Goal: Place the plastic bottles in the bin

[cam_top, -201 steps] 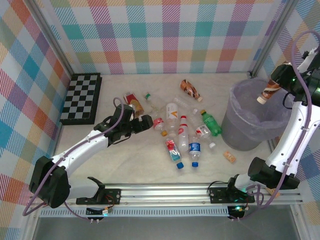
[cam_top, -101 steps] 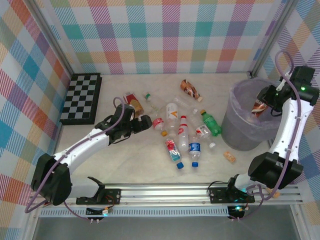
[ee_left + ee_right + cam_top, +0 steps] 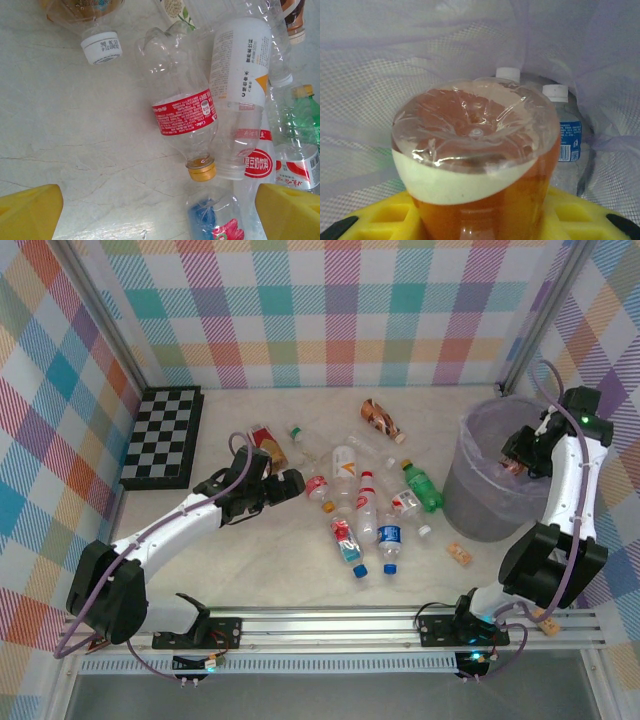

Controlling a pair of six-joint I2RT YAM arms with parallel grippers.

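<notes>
Brown-red wrapped plastic bottle down in the round grey bin — not yet released.
The right gripper grasps it, clear dimpled base foremost; the bin's loose purple liner could snag it on release. The left gripper hangs wide open above scattered clear bottles.
</notes>
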